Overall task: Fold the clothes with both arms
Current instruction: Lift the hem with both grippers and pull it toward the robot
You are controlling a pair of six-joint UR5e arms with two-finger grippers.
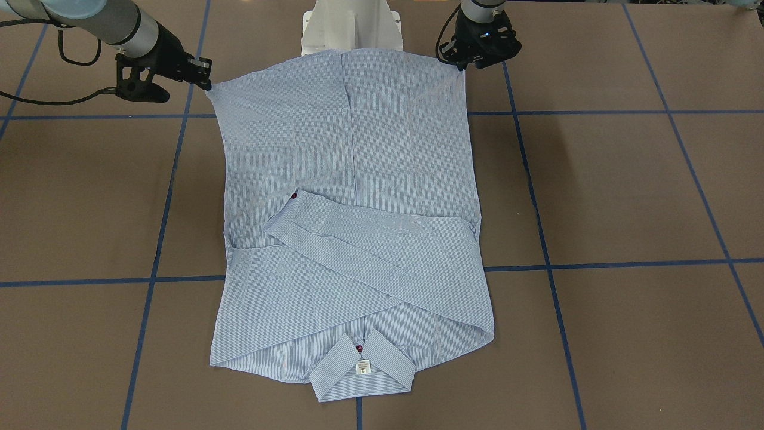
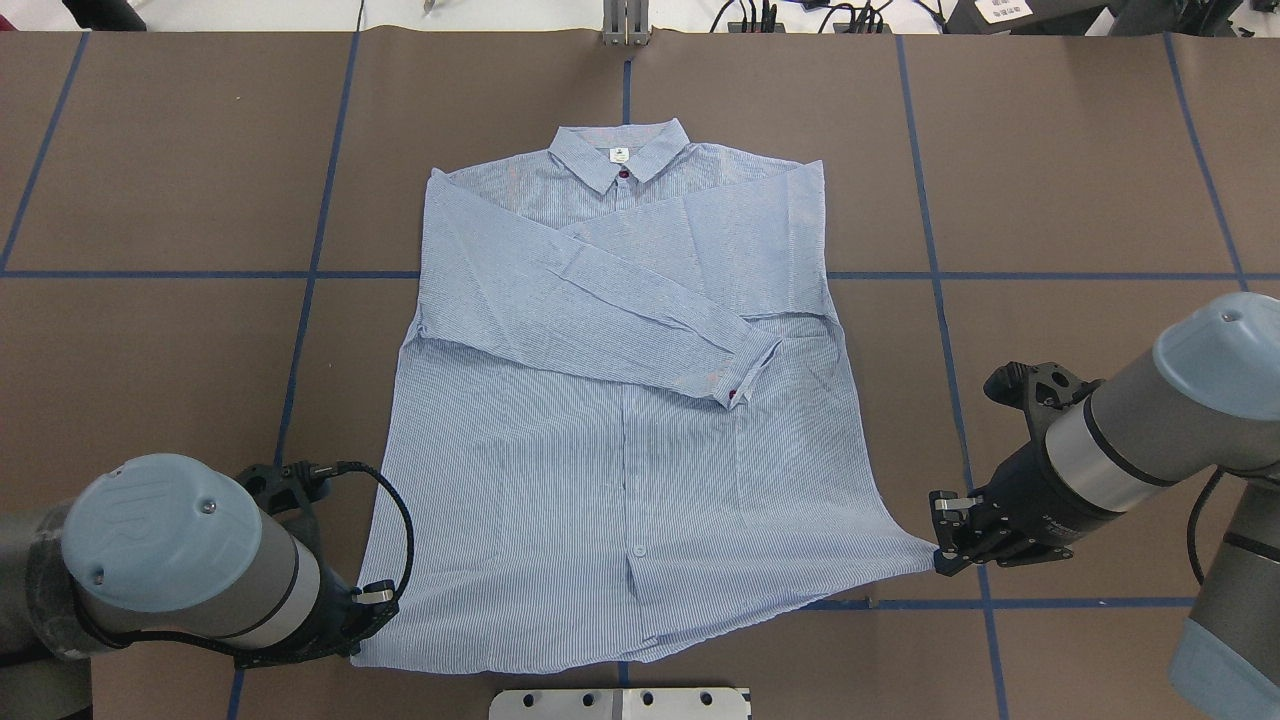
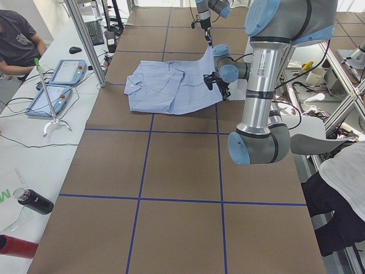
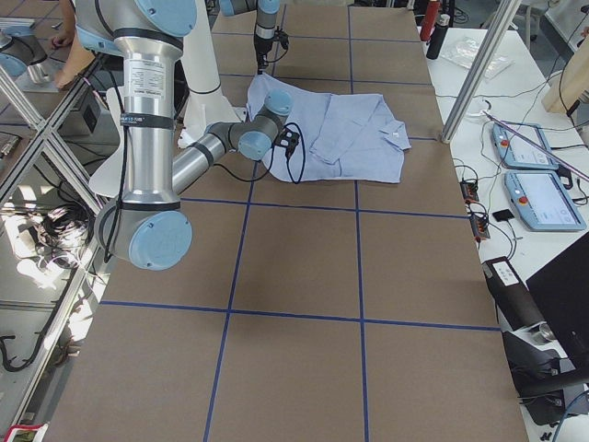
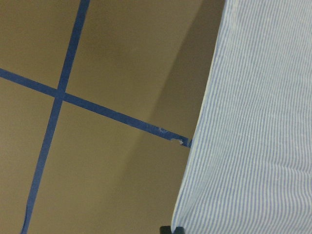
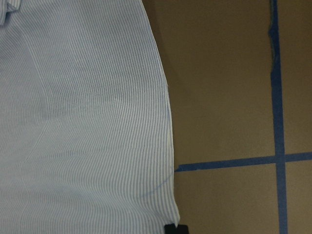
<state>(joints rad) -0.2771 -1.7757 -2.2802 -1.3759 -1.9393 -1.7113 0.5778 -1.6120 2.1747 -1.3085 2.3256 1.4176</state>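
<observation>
The striped shirt (image 2: 620, 420) lies face up on the table, collar (image 2: 620, 160) far from me, both sleeves folded across the chest. My left gripper (image 2: 368, 618) is shut on the shirt's near left hem corner. My right gripper (image 2: 938, 550) is shut on the near right hem corner and pulls it out to a point. In the front-facing view the left gripper (image 1: 461, 64) is at top right and the right gripper (image 1: 206, 80) at top left, the hem (image 1: 352, 54) stretched between them. Each wrist view shows the shirt's edge (image 5: 204, 146) (image 6: 161, 122) running to a fingertip.
The brown table (image 2: 150, 350) bears a grid of blue tape lines. The white pedestal base (image 1: 351, 27) stands at the near edge behind the hem. Operators, tablets (image 3: 57, 85) and bottles (image 3: 31, 202) are off the table's far side.
</observation>
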